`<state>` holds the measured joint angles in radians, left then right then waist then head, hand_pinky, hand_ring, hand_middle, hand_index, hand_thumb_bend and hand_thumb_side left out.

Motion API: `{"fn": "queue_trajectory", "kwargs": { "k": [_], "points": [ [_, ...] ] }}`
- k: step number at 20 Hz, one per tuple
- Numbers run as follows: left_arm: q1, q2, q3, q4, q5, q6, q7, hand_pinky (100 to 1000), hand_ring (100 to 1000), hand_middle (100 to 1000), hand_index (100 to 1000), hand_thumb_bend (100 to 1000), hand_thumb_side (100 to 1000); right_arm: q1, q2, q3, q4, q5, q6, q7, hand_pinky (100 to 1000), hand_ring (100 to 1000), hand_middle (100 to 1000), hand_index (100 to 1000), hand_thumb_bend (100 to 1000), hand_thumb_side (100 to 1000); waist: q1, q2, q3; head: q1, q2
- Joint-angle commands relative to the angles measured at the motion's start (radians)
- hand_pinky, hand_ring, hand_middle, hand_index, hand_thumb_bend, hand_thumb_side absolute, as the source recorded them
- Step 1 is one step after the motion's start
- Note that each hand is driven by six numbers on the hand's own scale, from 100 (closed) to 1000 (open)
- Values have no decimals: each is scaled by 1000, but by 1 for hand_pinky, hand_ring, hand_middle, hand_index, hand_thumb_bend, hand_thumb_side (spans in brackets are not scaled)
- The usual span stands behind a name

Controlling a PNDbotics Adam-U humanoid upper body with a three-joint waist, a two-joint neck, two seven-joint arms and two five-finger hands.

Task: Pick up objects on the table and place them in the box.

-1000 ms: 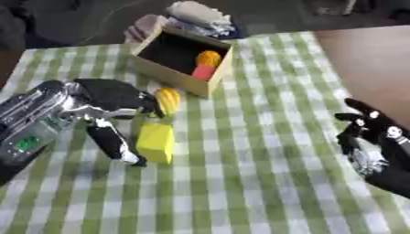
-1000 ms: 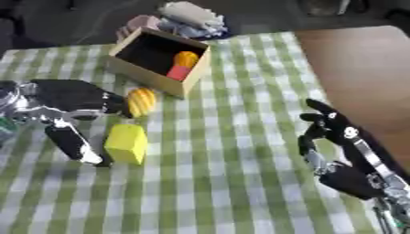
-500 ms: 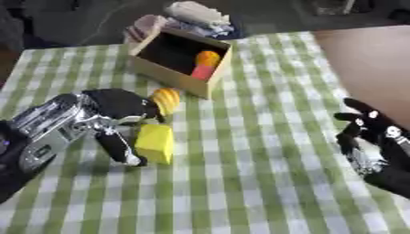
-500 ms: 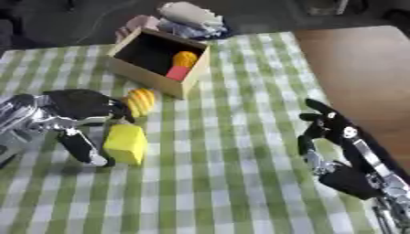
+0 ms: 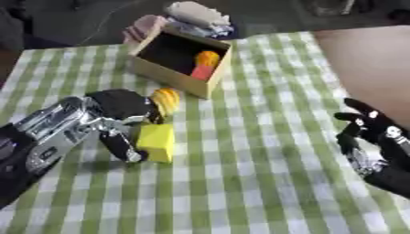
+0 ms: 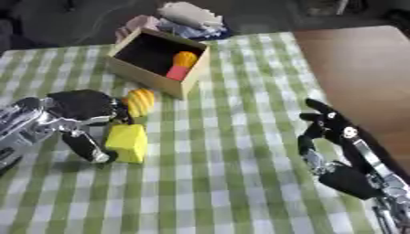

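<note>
Closing in: left hand (image 5: 120, 107) sits beside the block (image 5: 156, 142), thumb down its near side, fingers curled above, not yet clamped.
Block: on the cloth (image 5: 256, 151), just short of the box (image 5: 178, 57).
Right hand (image 6: 332, 146): open, idle.

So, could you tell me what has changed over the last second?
The left hand has slid a little further right, closing around the yellow block, its thumb down the block's left side; it has not lifted it. The block, the striped yellow object beside it, the box with its contents and the open right hand stayed put.
</note>
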<state>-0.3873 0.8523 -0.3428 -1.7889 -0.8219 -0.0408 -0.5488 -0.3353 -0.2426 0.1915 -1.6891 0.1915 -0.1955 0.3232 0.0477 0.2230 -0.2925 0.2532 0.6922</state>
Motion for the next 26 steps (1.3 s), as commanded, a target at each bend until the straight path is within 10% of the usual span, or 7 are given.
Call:
{"fn": "queue_trajectory", "kwargs": {
  "k": [1,9,26],
  "points": [
    [-23,30,57,-37,40,27,34,670,560,604,733,252,273,-13,-13,-9,-11,1,-1,-3,703,904,478,983,100,470,3,-4,2,-4,-16],
    [-175,31,160,56,72,133,133,680,570,609,744,211,230,-11,-12,-2,-9,-3,-2,3,703,904,478,983,100,470,5,-10,-11,-1,-13],
    [-362,-141,145,525,-72,184,439,698,600,624,773,146,192,-17,3,16,-7,-16,-4,22,703,906,478,983,100,470,-4,-6,-49,27,-12]
  ]
}}
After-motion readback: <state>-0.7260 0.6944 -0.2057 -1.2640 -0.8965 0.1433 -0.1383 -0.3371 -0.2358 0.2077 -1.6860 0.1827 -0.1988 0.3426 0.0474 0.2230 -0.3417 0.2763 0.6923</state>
